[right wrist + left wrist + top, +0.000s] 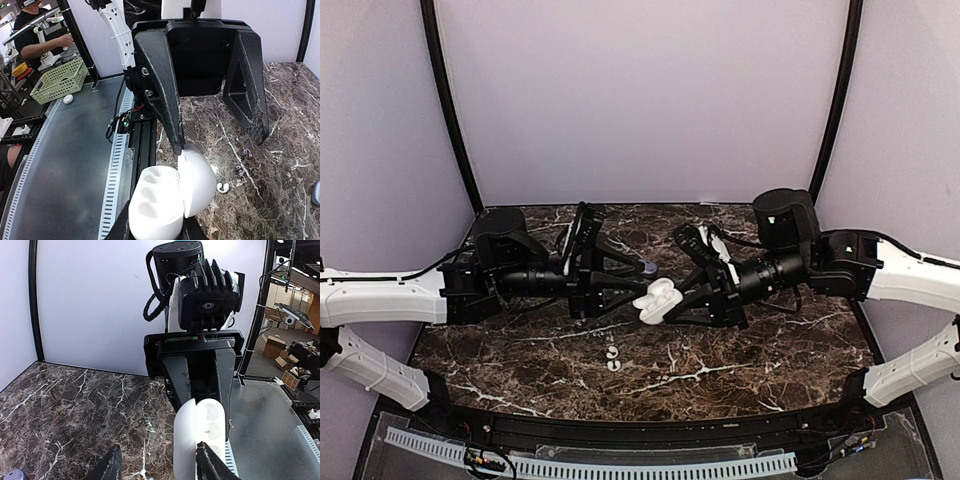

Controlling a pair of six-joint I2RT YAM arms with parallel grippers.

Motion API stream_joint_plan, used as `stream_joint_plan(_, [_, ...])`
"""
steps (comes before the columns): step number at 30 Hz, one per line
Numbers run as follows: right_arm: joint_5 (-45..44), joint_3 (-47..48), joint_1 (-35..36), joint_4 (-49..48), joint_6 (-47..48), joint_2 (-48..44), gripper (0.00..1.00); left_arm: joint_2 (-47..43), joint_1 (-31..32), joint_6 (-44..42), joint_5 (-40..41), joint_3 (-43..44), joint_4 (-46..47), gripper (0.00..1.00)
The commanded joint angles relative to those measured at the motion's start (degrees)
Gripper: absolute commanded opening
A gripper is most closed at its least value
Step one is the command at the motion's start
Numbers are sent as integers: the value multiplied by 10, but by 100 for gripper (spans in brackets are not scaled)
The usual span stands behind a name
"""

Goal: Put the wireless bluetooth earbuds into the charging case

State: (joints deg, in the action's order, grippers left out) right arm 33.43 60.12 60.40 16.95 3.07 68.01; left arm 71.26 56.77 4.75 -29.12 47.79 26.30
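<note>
right gripper (672, 303) is clamping glossy white hinged plastic charging case (160, 197) by its base; left gripper (220, 142) is gaping. likely light, slick.

- No text, brand, number or sign can be read in any view.
- Cardboard boxes (276, 346), far right in the left wrist view: any print is too small to tell.
</note>
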Motion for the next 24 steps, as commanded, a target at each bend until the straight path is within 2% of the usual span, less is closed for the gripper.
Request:
stream_joint_plan(1, [2, -11, -7, -27, -10, -16, 0, -15, -5, -2, 3, -9, -2, 50])
stream_joint_plan(8, [18, -23, -37, -36, -31, -7, 0, -25, -6, -5, -11, -13, -8, 50])
stream_joint_plan(17, [23, -25, -46, -41, -31, -7, 0, -3, -5, -23, -32, 5, -49, 41])
stream_joint_plan(24, [14, -63, -97, -65, -64, -31, 0, -40, -35, 71, 48, -65, -9, 39])
